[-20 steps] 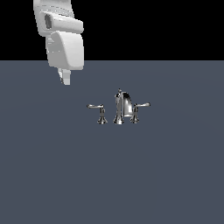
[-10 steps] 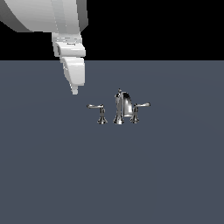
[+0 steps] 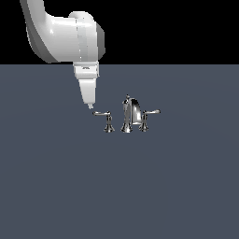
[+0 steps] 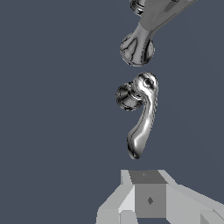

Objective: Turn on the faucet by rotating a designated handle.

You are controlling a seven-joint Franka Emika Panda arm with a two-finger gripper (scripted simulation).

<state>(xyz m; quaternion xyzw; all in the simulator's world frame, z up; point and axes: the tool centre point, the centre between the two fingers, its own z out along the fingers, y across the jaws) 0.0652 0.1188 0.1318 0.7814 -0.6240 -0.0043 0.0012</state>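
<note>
From where I stand the white arm (image 3: 65,37) comes in from the exterior view's upper left, bends, and points its narrow end straight down at the grey desk (image 3: 119,186). Its fingers (image 3: 90,105) hang just above and beside the free tip of the handle (image 3: 103,115), a thin chrome lever reaching toward the exterior view's left from its own flared post. The fingertip and the lever tip look very close, but I cannot tell whether they touch. In this view the fingers read as one tapered wedge, so I cannot tell how far apart they stand. The wrist view shows the grey and white gripper body (image 4: 148,199) with the handle (image 4: 142,120) lying just beyond it, its rounded tip nearest the gripper and nothing held between the fingers. Farther right in the exterior view stands the faucet (image 3: 131,115) with its tall arched spout, set a little apart from the handle's post. Close against the spout on its right side is the second lever (image 3: 148,116), pointing toward the exterior view's right.
</note>
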